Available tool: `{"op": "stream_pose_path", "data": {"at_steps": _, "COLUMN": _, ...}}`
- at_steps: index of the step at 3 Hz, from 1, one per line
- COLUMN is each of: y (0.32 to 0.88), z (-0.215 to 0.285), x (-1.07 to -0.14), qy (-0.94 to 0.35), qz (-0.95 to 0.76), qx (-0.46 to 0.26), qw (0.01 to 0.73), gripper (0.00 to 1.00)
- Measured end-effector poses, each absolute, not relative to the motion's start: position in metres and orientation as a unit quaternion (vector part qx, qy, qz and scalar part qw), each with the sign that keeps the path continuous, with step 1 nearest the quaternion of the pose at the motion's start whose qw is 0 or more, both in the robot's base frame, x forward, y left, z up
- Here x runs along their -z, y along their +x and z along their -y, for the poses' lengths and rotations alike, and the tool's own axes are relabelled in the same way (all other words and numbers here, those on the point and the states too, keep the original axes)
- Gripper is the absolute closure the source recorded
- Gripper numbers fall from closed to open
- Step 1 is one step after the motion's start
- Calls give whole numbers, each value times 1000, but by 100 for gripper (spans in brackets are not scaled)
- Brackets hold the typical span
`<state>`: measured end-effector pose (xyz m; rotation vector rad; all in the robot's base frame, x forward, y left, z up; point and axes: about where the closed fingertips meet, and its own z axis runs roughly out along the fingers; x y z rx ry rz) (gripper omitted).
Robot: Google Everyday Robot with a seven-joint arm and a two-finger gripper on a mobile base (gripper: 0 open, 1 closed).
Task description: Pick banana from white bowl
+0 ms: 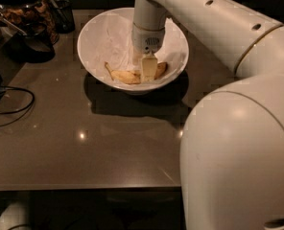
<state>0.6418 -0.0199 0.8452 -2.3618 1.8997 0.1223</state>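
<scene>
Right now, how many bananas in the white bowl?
1. The banana lies low in the white bowl, near side, with the claw down over its middle. The claw may hide more.

Middle of the banana (pixel 124 76) behind the tool (pixel 147 72), inside white bowl (pixel 84 51).

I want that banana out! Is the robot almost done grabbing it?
Partly. Done: the gripper is down inside the bowl, right at the middle of the banana. In hand: getting hold of it; I can't see whether it's gripped. Left: lifting it out, since the banana lies on the bowl's paper.
</scene>
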Motion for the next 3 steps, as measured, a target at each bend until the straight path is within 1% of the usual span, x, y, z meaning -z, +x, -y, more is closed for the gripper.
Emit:
{"op": "stream_pose_path", "data": {"at_steps": 1, "y": 642, "z": 20, "x": -845, "qy": -777, "qz": -625, "qx": -40, "qw": 54, "gripper": 54}}
{"op": "stream_pose_path", "data": {"at_steps": 3, "y": 642, "z": 20, "x": -845, "qy": -777, "qz": -625, "qx": -40, "qw": 54, "gripper": 98}}
